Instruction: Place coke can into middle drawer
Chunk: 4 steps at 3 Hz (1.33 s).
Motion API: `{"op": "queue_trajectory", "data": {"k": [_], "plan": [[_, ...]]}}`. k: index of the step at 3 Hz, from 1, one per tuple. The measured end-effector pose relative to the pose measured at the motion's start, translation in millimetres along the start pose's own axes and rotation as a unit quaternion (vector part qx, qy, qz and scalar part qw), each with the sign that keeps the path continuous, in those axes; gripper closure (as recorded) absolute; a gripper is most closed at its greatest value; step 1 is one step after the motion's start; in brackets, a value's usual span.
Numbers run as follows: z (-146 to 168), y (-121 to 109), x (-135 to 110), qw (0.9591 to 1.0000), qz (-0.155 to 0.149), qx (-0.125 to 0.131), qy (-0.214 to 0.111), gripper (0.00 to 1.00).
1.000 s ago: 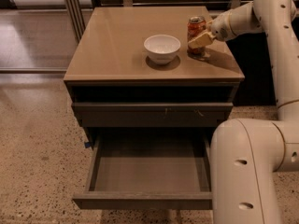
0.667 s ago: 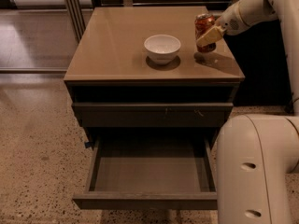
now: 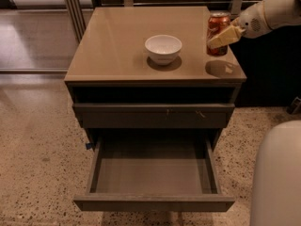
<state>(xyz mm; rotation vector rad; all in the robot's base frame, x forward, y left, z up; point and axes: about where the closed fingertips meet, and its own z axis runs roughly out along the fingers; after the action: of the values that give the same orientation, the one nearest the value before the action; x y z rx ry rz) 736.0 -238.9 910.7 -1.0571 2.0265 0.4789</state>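
The coke can (image 3: pixel 217 23) is red-orange with a silver top, upright, at the upper right of the frame. The hand (image 3: pixel 222 35) clasps it, one pale finger (image 3: pixel 226 36) across its front, holding it above the tan counter (image 3: pixel 117 41) right of a white bowl (image 3: pixel 163 48). Low in the frame, the middle drawer (image 3: pixel 153 173) stands open over a speckled floor (image 3: pixel 37 140).

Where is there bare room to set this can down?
The middle drawer floor is bare wall to wall. Cabinet top is free left of the white bowl; crowded at its right edge, where the gripper holds the coke can.
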Motion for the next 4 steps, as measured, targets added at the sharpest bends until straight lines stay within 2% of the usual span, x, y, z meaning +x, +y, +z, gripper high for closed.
{"op": "queue_trajectory", "data": {"k": [1,2,3,4], "plan": [[2,22,14,0.9940,0.027,-0.045,-0.096,1.00],[27,52,15,0.9862,0.044,-0.095,-0.128,1.00],[29,52,15,0.9866,0.043,-0.096,-0.125,1.00],[37,62,19,0.9850,0.040,-0.106,-0.131,1.00]]}}
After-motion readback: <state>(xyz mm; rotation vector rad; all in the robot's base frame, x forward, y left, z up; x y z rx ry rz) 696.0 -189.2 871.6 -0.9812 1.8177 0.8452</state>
